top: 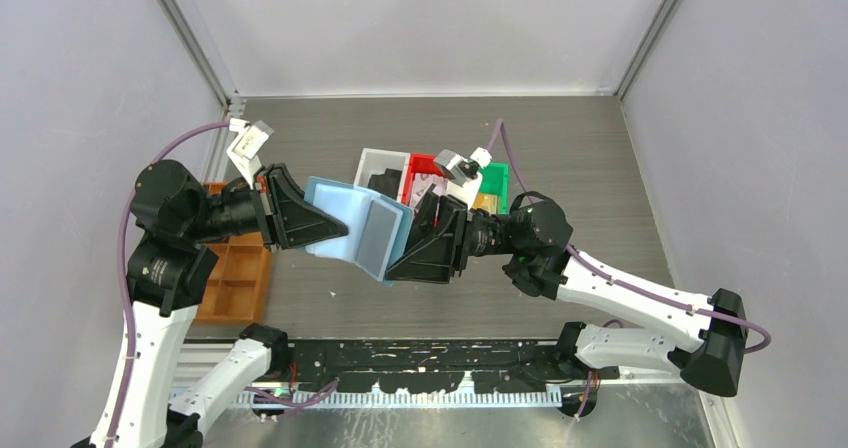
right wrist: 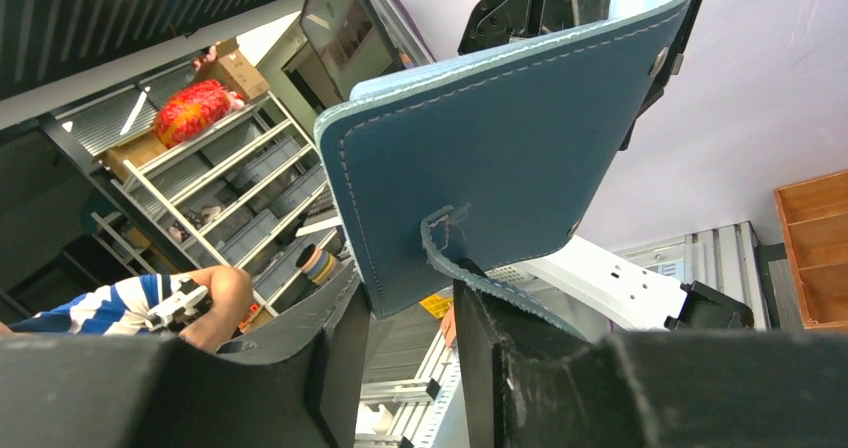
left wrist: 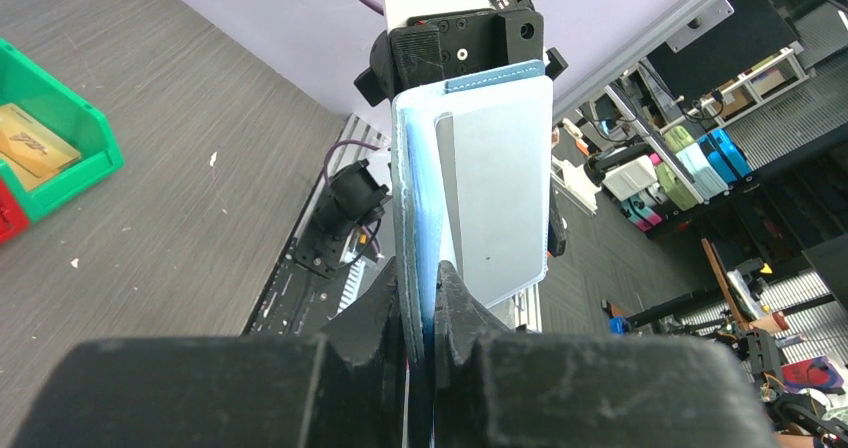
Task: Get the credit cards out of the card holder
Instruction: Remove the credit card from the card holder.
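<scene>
The blue card holder (top: 340, 230) hangs open in the air between the two arms, its pale inside facing up. My left gripper (top: 345, 234) is shut on its left edge; in the left wrist view the fingertips (left wrist: 455, 303) clamp the blue edge (left wrist: 415, 198) and the pale flap (left wrist: 495, 188) rises beyond them. My right gripper (top: 397, 265) stands open around the flap's lower corner. The right wrist view shows the dark blue outer side (right wrist: 480, 148), with its tab (right wrist: 480, 273) draped over one finger. A thick tan-yellow object (left wrist: 35, 148) lies in the green bin. I cannot tell whether a card sits in the slots.
White (top: 372, 163), red (top: 425, 160) and green (top: 497, 180) bins stand in a row just behind the holder, each with something in it. An orange-brown compartment tray (top: 235, 278) lies at the left beside the left arm. Grey walls close in both sides.
</scene>
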